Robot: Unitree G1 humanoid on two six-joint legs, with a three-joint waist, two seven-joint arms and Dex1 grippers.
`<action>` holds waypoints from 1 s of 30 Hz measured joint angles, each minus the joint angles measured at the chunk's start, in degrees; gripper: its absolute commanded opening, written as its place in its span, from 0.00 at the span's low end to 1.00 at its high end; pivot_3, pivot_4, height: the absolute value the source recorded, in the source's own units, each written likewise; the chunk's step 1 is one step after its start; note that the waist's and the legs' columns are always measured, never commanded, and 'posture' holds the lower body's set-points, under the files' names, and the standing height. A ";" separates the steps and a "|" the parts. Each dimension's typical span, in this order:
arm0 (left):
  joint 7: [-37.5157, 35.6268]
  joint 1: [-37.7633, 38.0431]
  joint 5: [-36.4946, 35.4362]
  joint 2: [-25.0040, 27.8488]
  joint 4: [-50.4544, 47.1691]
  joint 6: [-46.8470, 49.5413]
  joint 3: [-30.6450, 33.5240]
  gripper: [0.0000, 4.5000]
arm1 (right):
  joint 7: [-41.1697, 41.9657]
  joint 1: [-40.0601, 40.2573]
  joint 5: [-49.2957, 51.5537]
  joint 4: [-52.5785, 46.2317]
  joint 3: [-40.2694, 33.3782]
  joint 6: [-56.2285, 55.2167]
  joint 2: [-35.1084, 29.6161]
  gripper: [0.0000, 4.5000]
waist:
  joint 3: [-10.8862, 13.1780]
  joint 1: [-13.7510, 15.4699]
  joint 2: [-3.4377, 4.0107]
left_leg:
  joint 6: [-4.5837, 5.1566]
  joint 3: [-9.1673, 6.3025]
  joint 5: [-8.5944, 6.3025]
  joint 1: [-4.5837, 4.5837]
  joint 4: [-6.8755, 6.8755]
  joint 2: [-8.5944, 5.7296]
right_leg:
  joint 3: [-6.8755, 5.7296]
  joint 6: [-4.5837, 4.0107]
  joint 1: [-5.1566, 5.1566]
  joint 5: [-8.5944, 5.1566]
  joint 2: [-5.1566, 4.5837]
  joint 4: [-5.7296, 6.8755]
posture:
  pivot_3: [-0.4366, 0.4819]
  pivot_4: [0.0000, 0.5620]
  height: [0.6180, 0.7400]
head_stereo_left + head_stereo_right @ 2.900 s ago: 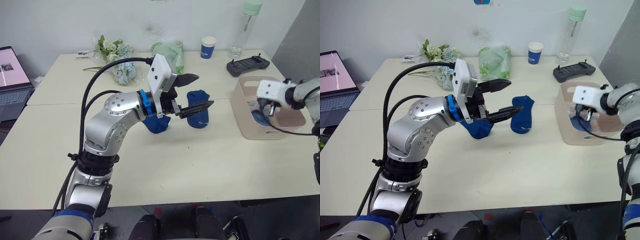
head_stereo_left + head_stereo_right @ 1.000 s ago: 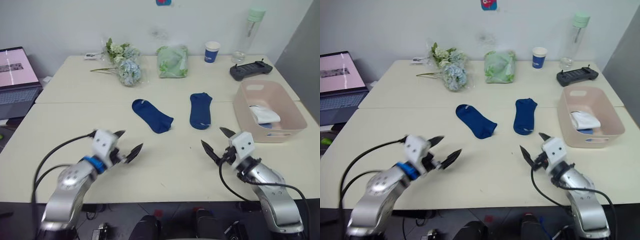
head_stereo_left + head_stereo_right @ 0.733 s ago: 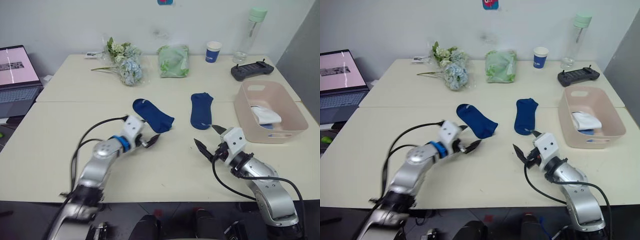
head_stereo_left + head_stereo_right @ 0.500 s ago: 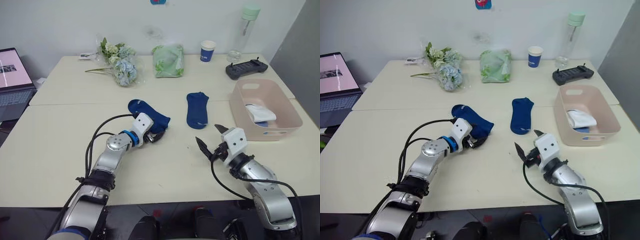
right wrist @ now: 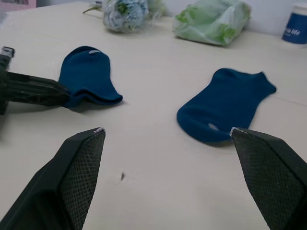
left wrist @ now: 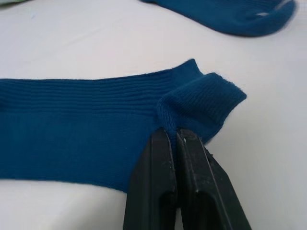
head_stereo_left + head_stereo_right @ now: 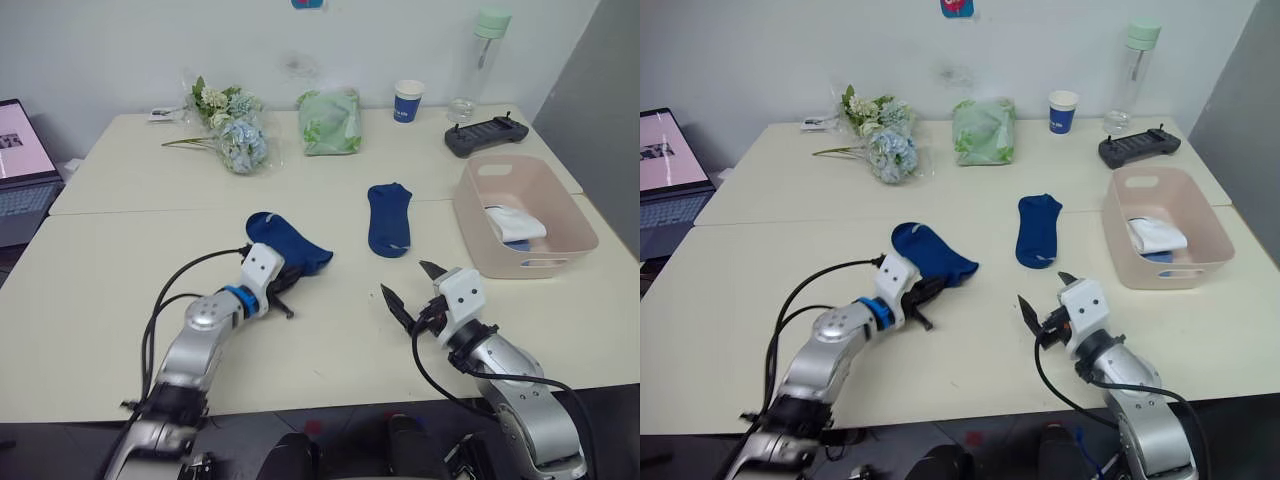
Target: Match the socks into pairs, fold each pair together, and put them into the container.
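Left wrist view has the left gripper (image 6: 173,136) clenched on the cuff edge of a navy sock (image 6: 86,124), the fabric bunched up at the fingertips. Nearby, low over the table (image 7: 100,290), the right gripper (image 7: 412,287) hangs spread wide, grasping nothing. Farther out lies the second navy sock (image 7: 388,218), flat and well apart from the first. To the right sits the pink container (image 7: 560,225) with folded socks (image 7: 515,224) inside.

Left hand (image 7: 281,290) pinching navy sock (image 7: 288,243), right hand (image 7: 413,291) spread
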 measured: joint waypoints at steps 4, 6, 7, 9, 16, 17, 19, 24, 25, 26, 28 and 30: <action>-0.31 3.37 -4.47 0.01 -12.30 12.23 -1.42 0.01 | 2.45 -0.67 2.49 0.31 -4.74 0.03 -3.75 1.00 | 0.01 1.11 -0.02 | 0.03 -0.13 0.00 0.05 0.07 -0.11 | -0.10 0.02 0.27 -0.01 0.00 -0.10 | 0.48 0.27 1.00; -0.31 2.36 -5.17 -1.81 -14.14 14.70 -3.90 0.01 | 3.51 -1.30 2.70 1.40 -7.11 0.00 -6.23 1.00 | 0.01 1.68 0.00 | 0.07 -0.11 -0.02 0.11 0.08 -0.18 | -0.10 0.04 0.41 -0.02 -0.02 -0.22 | 0.48 0.27 1.00; 0.02 1.02 -5.11 -4.38 -13.86 15.95 -6.56 0.01 | 3.90 -1.83 3.31 2.36 -9.22 0.18 -7.78 1.00 | 0.01 1.85 -0.01 | 0.07 -0.12 -0.02 0.11 0.09 -0.22 | -0.14 0.04 0.46 -0.01 -0.01 -0.28 | 0.48 0.27 1.00; 0.80 -1.40 -5.36 -9.36 -11.28 17.19 -9.59 0.01 | 4.03 -3.82 4.94 3.29 -12.81 1.13 -8.47 1.00 | 0.02 1.71 -0.03 | 0.07 -0.09 -0.02 0.10 0.09 -0.25 | -0.13 0.03 0.43 0.00 0.04 -0.27 | 0.48 0.27 1.00; 0.16 -9.40 -4.96 -18.77 1.11 13.91 -14.41 0.35 | 5.88 -5.33 7.86 5.22 -18.04 2.66 -12.22 1.00 | 0.00 1.33 0.00 | 0.04 0.00 -0.02 0.13 -0.02 -0.21 | -0.11 0.00 0.37 -0.02 0.14 -0.23 | 0.48 0.27 1.00; 0.05 -9.63 -4.97 -19.13 1.71 13.65 -14.61 0.41 | 6.04 -5.19 8.27 5.25 -18.01 2.67 -12.26 1.00 | 0.00 1.34 0.00 | 0.04 -0.01 -0.02 0.13 -0.02 -0.20 | -0.11 0.00 0.37 -0.02 0.13 -0.23 | 0.48 0.27 1.00; -0.94 -9.56 -5.71 -17.93 0.51 14.22 -14.39 0.57 | 6.06 -4.85 8.78 5.25 -17.96 3.10 -12.27 1.00 | 0.00 1.34 0.00 | 0.04 -0.03 -0.02 0.13 -0.01 -0.18 | -0.11 0.00 0.36 -0.02 0.13 -0.22 | 0.48 0.27 1.00; -4.32 -7.32 -10.39 -11.23 -8.43 17.46 -10.48 0.88 | 6.06 -2.71 9.46 5.25 -16.36 5.07 -11.36 1.00 | 0.01 1.27 0.01 | 0.04 -0.03 -0.02 0.13 -0.02 -0.10 | -0.09 0.01 0.31 -0.02 0.12 -0.19 | 0.48 0.27 1.00; -4.24 -7.06 -11.19 -9.22 -9.70 17.78 -8.16 0.88 | 6.03 -2.26 9.97 5.25 -15.72 5.60 -10.64 1.00 | 0.02 1.19 0.02 | 0.03 -0.03 -0.02 0.13 -0.02 -0.10 | -0.09 0.01 0.30 -0.02 0.12 -0.15 | 0.48 0.27 1.00; -4.02 -7.00 -11.75 -7.09 -10.46 18.14 -5.50 0.88 | 6.03 -1.83 10.55 5.25 -15.00 6.32 -10.22 1.00 | 0.02 1.17 0.04 | 0.03 -0.03 -0.01 0.14 -0.02 -0.10 | -0.08 0.00 0.28 -0.03 0.12 -0.10 | 0.48 0.27 1.00; -3.23 -6.94 -11.84 -2.96 -10.60 17.92 -0.45 0.88 | 5.98 -1.35 11.00 5.25 -13.60 7.71 -9.95 1.00 | 0.02 1.21 0.04 | 0.03 -0.04 -0.01 0.13 -0.01 -0.11 | -0.08 0.00 0.28 -0.03 0.12 -0.11 | 0.48 0.27 1.00; -1.86 -6.90 -11.20 -0.31 -8.67 16.51 4.01 0.88 | 5.98 -1.40 11.09 5.25 -12.05 9.17 -9.70 1.00 | 0.02 1.40 0.04 | 0.03 -0.04 -0.01 0.13 0.00 -0.14 | -0.09 0.00 0.30 -0.03 0.09 -0.17 | 0.48 0.27 1.00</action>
